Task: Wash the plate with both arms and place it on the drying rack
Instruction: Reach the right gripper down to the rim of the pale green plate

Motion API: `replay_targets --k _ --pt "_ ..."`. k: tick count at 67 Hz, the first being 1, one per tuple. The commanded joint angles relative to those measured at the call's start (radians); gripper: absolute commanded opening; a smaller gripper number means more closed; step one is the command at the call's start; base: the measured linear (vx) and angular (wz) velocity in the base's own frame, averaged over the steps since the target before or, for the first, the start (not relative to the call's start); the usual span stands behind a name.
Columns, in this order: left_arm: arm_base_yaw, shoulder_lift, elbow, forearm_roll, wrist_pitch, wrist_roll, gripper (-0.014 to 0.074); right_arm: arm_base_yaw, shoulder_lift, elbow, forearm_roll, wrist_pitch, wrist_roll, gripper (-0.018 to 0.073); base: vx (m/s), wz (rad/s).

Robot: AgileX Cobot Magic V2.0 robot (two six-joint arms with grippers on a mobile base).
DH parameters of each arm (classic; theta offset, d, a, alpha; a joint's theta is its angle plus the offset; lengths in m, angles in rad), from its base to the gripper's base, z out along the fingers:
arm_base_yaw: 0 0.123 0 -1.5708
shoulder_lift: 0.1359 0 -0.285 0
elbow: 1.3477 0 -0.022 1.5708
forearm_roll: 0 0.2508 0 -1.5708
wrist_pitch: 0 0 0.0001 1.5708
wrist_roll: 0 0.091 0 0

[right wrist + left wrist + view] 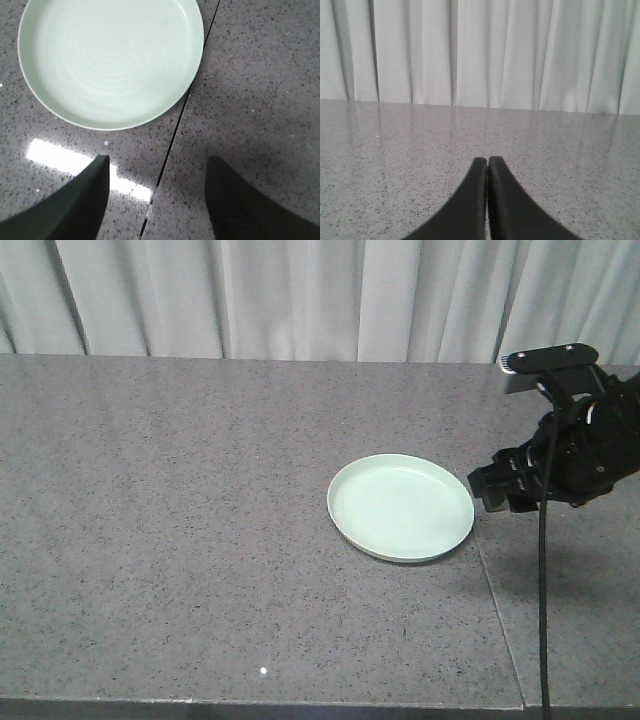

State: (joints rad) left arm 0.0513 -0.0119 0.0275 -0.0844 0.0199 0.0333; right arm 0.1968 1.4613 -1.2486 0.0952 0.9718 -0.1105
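the right claw (157, 160) hangs low over the counter (150, 540), its two fingers spread wide with nothing between them. just ahead of it the plate (110, 60) lies flat on the grey speckled stone, its edge just beside a seam (175, 125) in the top. the left claw (487, 161) is pinched tight together, holding nothing, and faces the white curtain (480, 50).
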Motion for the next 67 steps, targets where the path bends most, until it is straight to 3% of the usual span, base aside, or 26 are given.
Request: replay_targets --k 1,23,67 --pt "0.001 -0.014 -0.028 -0.002 -0.067 -0.001 -0.0006 0.0 0.029 -0.07 -0.005 -0.034 0.013 0.0414 0.0 0.0" --pt "0.001 -0.014 -0.028 -0.002 -0.067 -0.001 -0.0006 -0.001 0.232 -0.193 -0.085 -0.033 0.103 0.0414 0.0 0.0" --pt "0.001 -0.014 -0.028 -0.002 -0.067 -0.001 -0.0006 -0.001 0.447 -0.32 -0.084 -0.038 0.137 0.0414 0.0 0.0"
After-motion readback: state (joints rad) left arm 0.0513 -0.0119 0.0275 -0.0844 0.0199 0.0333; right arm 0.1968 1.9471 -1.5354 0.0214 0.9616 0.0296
